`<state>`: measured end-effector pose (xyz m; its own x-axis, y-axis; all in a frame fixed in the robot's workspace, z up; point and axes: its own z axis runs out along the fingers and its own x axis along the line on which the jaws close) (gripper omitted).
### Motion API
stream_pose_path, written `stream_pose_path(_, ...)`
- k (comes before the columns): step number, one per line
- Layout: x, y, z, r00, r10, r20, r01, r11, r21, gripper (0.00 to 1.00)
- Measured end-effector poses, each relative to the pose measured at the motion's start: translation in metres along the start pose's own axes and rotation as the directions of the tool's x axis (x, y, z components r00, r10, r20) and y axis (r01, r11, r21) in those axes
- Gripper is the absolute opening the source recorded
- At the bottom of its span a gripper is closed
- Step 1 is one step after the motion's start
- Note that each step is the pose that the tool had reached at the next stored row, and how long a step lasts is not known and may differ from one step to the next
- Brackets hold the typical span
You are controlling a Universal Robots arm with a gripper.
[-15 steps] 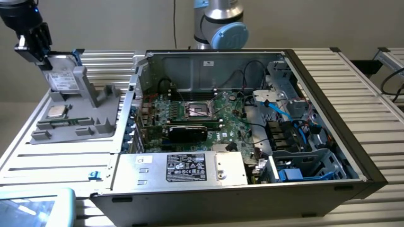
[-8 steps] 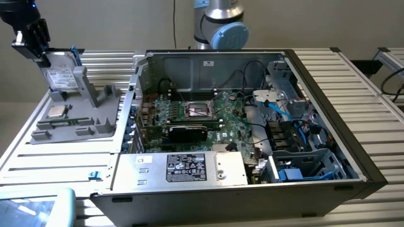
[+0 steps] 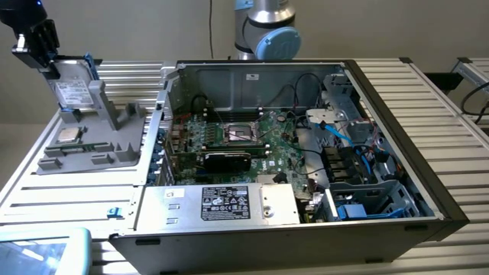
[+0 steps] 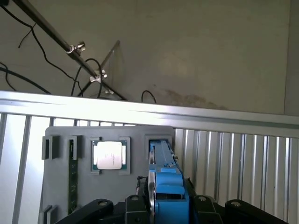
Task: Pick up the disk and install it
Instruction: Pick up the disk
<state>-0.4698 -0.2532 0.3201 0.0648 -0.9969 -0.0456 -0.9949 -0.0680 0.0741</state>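
Clamping the disk (image 4: 163, 179) by its blue frame, the hand (image 3: 47, 63) held it, apparently just at the grey stand (image 3: 99, 143), not yet installed in the computer case (image 3: 221, 74).

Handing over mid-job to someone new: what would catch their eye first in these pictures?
The open computer case sits mid-frame in the exterior view, motherboard and cables bare. At that view's upper left the gripper is closed on the disk, upright in its blue frame at a grey fixture, where a small silver processor chip lies.
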Motion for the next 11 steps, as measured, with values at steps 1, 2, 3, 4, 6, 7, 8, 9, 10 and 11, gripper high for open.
stream_pose_path(1,0.000,0.0001,-0.0013,1.0000,0.000,0.0000,0.000,1.0000,0.0003,0.37)
stream_pose_path(2,0.000,0.0002,-0.0029,1.0000,0.000,0.0000,0.000,1.0000,0.0006,0.37)
stream_pose_path(3,0.000,0.0003,-0.0047,1.0000,0.000,0.0000,0.000,1.0000,0.0007,0.37)
stream_pose_path(4,0.000,0.0005,-0.0065,1.0000,0.000,-0.0001,0.000,1.0000,0.0009,0.37)
stream_pose_path(6,-0.001,0.0008,-0.0105,1.0000,0.000,-0.0001,0.000,1.0000,0.0011,0.37)
stream_pose_path(7,-0.001,0.0009,-0.0124,1.0000,0.000,-0.0001,0.000,1.0000,0.0012,0.37)
stream_pose_path(8,-0.001,0.0011,-0.0147,1.0000,0.000,-0.0001,0.000,1.0000,0.0013,0.37)
stream_pose_path(9,-0.001,0.0013,-0.0173,1.0000,0.000,-0.0001,0.000,1.0000,0.0014,0.37)
stream_pose_path(10,-0.001,0.0015,-0.0201,1.0000,0.000,-0.0001,0.000,1.0000,0.0014,0.37)
stream_pose_path(11,-0.001,0.0018,-0.0233,1.0000,0.000,-0.0001,0.000,1.0000,0.0016,0.37)
